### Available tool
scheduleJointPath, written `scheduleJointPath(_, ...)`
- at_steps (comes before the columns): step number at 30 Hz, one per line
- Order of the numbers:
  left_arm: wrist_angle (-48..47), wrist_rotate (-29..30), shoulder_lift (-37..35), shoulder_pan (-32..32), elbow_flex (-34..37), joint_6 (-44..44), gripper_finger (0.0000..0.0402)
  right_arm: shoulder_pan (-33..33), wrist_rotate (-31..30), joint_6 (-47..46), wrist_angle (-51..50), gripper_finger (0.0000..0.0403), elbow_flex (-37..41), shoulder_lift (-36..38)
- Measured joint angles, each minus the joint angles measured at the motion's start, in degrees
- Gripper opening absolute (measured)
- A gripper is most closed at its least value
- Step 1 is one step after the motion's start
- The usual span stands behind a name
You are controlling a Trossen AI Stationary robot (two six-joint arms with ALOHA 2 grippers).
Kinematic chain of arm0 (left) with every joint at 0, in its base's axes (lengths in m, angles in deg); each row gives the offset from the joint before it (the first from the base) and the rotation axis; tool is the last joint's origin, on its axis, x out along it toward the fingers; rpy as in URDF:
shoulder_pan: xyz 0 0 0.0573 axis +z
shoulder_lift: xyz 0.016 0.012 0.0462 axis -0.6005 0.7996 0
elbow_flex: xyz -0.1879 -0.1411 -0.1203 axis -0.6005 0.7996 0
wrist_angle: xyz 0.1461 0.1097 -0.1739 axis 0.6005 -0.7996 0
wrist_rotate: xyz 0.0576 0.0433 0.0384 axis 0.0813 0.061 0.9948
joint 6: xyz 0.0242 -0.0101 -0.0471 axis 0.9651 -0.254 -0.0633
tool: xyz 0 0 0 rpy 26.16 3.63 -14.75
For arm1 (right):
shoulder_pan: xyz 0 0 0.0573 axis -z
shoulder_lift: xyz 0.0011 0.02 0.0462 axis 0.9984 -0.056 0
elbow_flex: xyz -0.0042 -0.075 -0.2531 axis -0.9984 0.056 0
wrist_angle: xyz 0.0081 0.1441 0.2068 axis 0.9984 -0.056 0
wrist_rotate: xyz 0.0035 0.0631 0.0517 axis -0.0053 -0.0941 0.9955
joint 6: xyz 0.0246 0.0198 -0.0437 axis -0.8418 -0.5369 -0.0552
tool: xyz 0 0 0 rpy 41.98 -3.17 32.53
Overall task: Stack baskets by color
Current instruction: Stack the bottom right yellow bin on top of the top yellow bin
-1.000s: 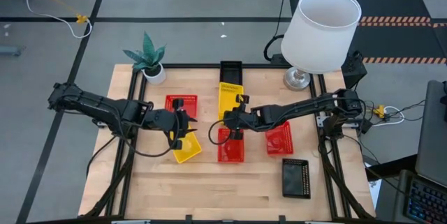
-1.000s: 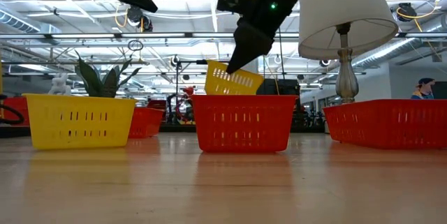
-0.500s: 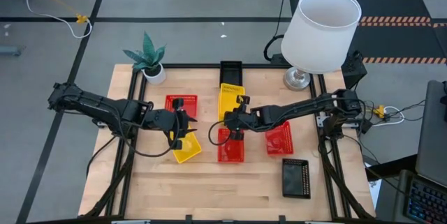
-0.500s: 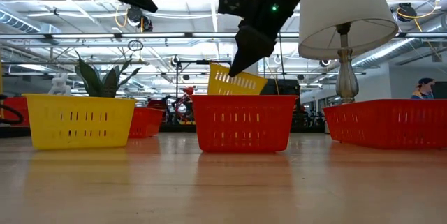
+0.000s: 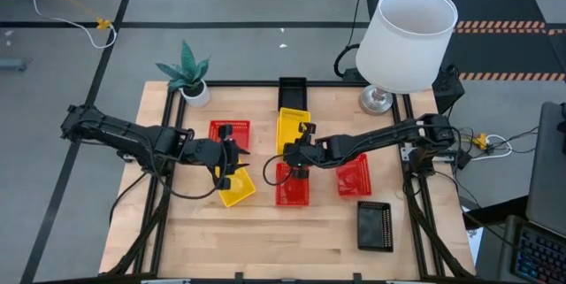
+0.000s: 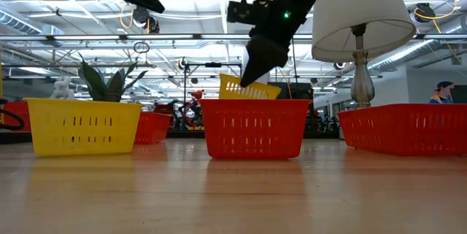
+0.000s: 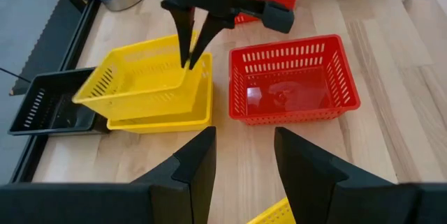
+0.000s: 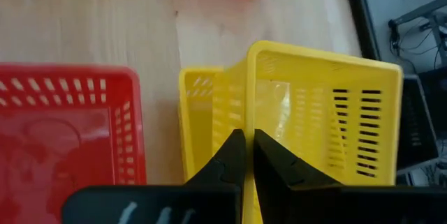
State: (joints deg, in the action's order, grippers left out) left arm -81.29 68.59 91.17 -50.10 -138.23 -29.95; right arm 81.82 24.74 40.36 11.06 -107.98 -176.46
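My right gripper (image 5: pixel 302 149) is shut on a yellow basket (image 5: pixel 293 121) at the table's middle. That basket sits tilted in a second yellow basket (image 7: pixel 164 116) lying under it. A third yellow basket (image 5: pixel 236 188) lies near left, and my left gripper (image 5: pixel 233 165) hangs open above it, touching nothing. Red baskets lie at the far left (image 5: pixel 229 131), centre (image 5: pixel 293 187) and right (image 5: pixel 354 176). One black basket (image 5: pixel 292 88) lies at the far edge and another (image 5: pixel 375 225) near right. My right gripper pinches the upper yellow basket's near short wall at its rim (image 8: pixel 248 116), one finger inside the basket and one outside. The fingers (image 7: pixel 190 46) slant down from the table's right. The held end is higher; the basket's far part lies in the yellow basket below.
A white lamp (image 5: pixel 405 41) stands at the far right and a small potted plant (image 5: pixel 187 76) at the far left corner. Bare wood runs along the table's near edge (image 5: pixel 292 240).
My right gripper has sunk slightly with the yellow basket. The basket now stands lower and less tilted behind the centre red basket, settling deeper into the yellow basket under it.
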Motion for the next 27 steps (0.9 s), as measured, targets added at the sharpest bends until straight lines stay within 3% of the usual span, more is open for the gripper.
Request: scheduleJointPath(27, 0.0, 0.0, 0.0, 0.0, 0.0, 0.2, 0.0147, 0.9, 3.1, 0.0, -1.6, 0.0020, 0.0, -0.6)
